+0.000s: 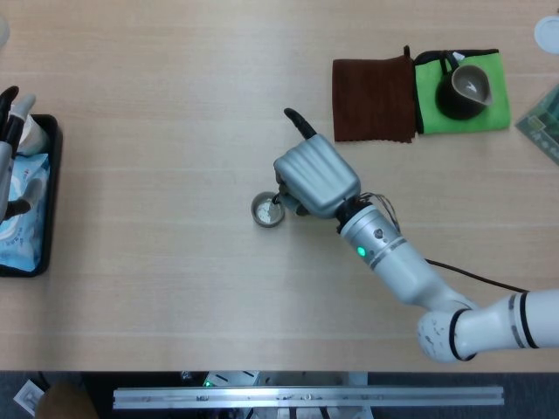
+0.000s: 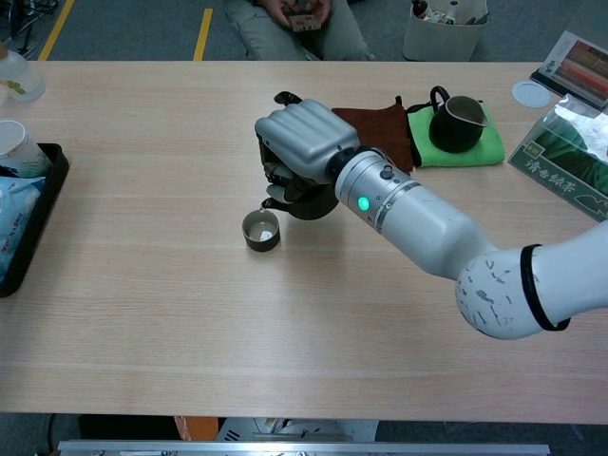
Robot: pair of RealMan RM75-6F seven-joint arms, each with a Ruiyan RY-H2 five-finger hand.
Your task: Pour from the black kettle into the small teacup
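Black and mostly hidden under curled silver fingers, the kettle (image 2: 306, 198) hung tilted above the pale wood surface (image 2: 190, 313), its spout dipping over the rim of the small teacup (image 2: 260, 230). The right hand (image 2: 299, 144) gripped the kettle from above, fingers wrapped around its body, while one outstretched black finger (image 1: 299, 123) poked out past the knuckles in the head view. The teacup stood upright on the surface just left of the kettle. Behind them lay a brown cloth (image 1: 374, 99) beside a green cloth (image 1: 435, 105), which carried a dark pitcher (image 1: 468, 88). At the far left edge, the left hand (image 1: 9, 144) hovered over a black tray (image 1: 45, 209) holding a blue packet (image 1: 24, 205); its grasp could not be made out.
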